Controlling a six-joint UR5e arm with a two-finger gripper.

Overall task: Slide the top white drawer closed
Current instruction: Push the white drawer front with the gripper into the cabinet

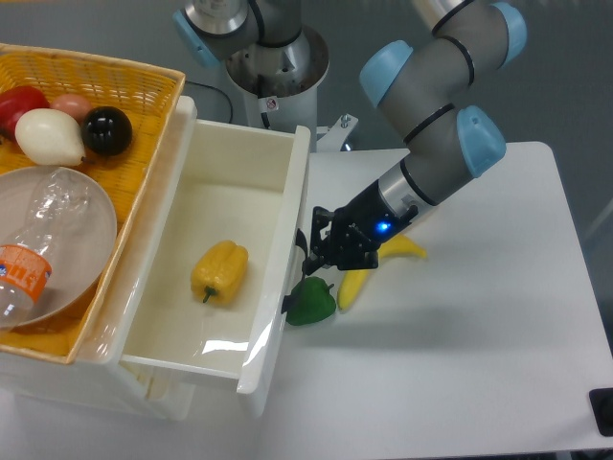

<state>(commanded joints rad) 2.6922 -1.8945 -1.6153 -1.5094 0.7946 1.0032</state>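
Observation:
The top white drawer [206, 196] stands pulled far out of the cabinet, with a yellow bell pepper [219, 271] lying on its floor. Its flat front panel [278, 287] faces right, and the black handle [301, 251] is partly covered by the gripper. My gripper [316, 251] is pressed up against that front panel at the handle, the arm reaching in from the upper right. The dark fingers blend with the dark handle, so their spacing is unclear.
A green pepper [311, 302] and a yellow banana [359, 280] lie on the white table [460, 345] just right of the drawer front, under the gripper. A yellow wicker basket [96, 81] with produce, a bowl and a plastic bottle sits on the cabinet at left.

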